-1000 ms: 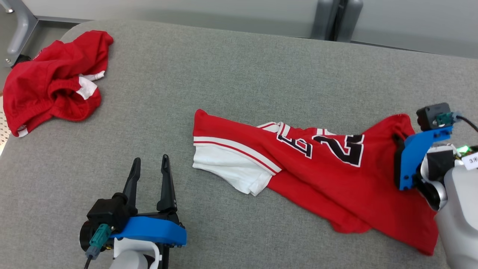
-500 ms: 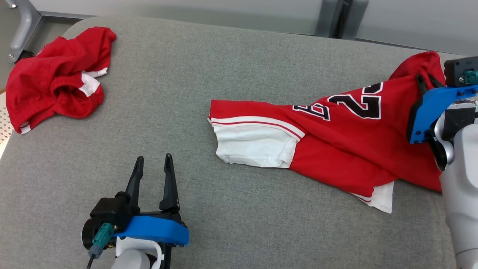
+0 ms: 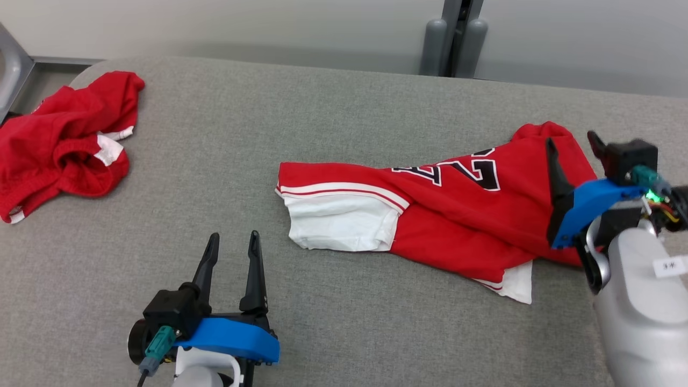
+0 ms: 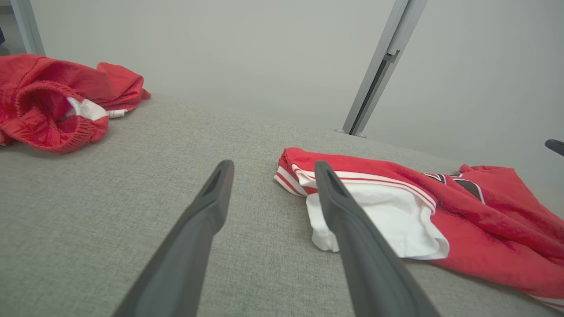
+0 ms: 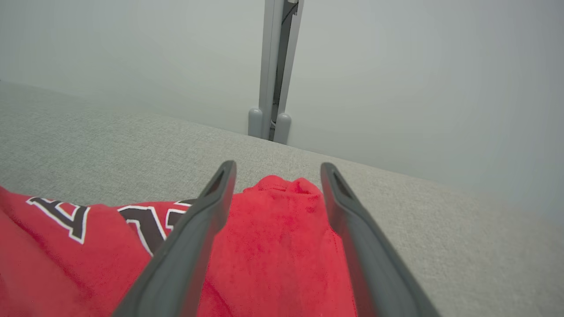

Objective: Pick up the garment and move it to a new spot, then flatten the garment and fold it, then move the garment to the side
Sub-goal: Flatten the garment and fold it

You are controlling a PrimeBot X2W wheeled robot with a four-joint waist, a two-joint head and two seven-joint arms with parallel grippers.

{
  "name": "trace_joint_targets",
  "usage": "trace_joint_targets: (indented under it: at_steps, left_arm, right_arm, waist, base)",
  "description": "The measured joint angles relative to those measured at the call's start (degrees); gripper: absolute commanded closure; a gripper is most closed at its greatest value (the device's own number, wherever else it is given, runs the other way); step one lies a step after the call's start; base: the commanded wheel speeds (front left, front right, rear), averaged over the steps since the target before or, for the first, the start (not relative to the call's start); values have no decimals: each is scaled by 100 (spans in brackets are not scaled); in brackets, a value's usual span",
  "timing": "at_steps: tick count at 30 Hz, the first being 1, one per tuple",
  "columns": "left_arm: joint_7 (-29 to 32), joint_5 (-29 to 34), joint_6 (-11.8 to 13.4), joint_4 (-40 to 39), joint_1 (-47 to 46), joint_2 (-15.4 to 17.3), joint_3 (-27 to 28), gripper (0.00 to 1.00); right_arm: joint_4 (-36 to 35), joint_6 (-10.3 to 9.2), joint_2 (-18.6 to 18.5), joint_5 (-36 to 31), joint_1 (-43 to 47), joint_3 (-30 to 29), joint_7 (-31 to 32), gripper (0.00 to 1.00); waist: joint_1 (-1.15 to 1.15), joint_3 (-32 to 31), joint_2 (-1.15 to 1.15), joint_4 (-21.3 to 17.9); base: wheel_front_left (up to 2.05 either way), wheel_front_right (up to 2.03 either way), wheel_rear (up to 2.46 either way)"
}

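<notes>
Bright, even, diffuse light, seemingly from overhead; faint soft shadows along the garment (image 3: 457, 215). Crisp across the head view. Wide-angle stretch in both wrist views, with fingers (image 4: 194, 246) soft toward the bottom edge.

I look down on a broad desk (image 3: 333, 123) padded in light grey woven fabric. Its far left corner is rounded, and it runs from edge to edge across the lower frame. Behind it, along the top of the frame, stands a smooth pale grey wall (image 3: 215, 27) of flat panels. At the upper middle a grey metal upright post (image 3: 459, 16) splits the panels, with two rounded grey caps (image 3: 452, 45) at its foot, just behind the desk's far edge. At the upper left a slanted grey metal leg (image 3: 13, 75) shows beside a strip of dull floor (image 3: 48, 75). The light is soft and even, and the shadows are faint.
</notes>
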Motion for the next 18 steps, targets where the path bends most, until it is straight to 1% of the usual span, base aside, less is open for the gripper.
trace_joint_targets:
  at_steps: [6,11,15,18]
  left_arm:
    - [4,4,-10,65,96,-9,-94,0]
    - [20,-33,-30,149,212,-10,-133,0]
    - [27,-79,-48,224,298,4,-144,0]
    - [32,-118,-52,307,376,37,-148,0]
  right_arm:
    - [-609,0,218,289,979,-25,-387,0]
    - [-1385,0,414,374,1850,-68,-502,0]
    - [-1981,0,475,433,2509,-70,-519,0]
    - [-2374,0,482,917,3030,80,-491,0]
  waist:
    - [0,-246,0,-197]
    - [0,-457,0,-363]
    - [0,-622,0,-474]
    - [0,-755,0,-544]
  base:
    - [0,0,0]
    - [0,0,0]
    - [0,0,0]
    - [0,0,0]
